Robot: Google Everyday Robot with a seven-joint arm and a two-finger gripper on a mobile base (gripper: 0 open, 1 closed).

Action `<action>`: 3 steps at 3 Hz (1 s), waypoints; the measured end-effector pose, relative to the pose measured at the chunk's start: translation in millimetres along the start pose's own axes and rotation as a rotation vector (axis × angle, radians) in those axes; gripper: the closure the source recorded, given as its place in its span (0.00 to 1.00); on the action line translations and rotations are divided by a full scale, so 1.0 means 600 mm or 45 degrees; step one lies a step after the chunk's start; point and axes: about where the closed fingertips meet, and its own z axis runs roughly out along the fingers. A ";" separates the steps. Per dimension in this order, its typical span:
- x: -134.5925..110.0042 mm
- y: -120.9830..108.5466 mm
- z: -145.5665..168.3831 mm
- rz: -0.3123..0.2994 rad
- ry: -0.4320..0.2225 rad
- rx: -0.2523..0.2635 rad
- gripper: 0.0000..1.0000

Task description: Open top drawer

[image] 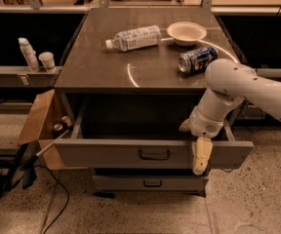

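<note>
Camera view: tool (pixel 201 152) hangs over right front edge of top drawer (pixel 111 152).

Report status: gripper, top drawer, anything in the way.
Gripper at right part of wide grey metal top drawer front, over its upper edge. Drawer pulled out. Brown cardboard box beside its left end.

There are two grey drawers: the top drawer (pixel 106 153), which is open, and one lower drawer (pixel 126 183) under it. Each has one black handle. On the tabletop (pixel 96 67) lie one water bottle (pixel 133 38), one bowl (pixel 186 33) and one can (pixel 197 60). At the far left stand one white bottle (pixel 27 54) and one cup (pixel 47 61). One brown box (pixel 38 126) sits at the left. One claw (pixel 200 152) hangs at the top drawer's front edge, on the right.
</note>
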 end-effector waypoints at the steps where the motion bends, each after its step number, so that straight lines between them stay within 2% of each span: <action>1: 0.010 -0.009 0.015 0.008 0.016 -0.106 0.00; 2: 0.033 -0.004 0.022 0.053 0.007 -0.185 0.00; 3: 0.050 0.027 0.014 0.033 -0.022 -0.143 0.00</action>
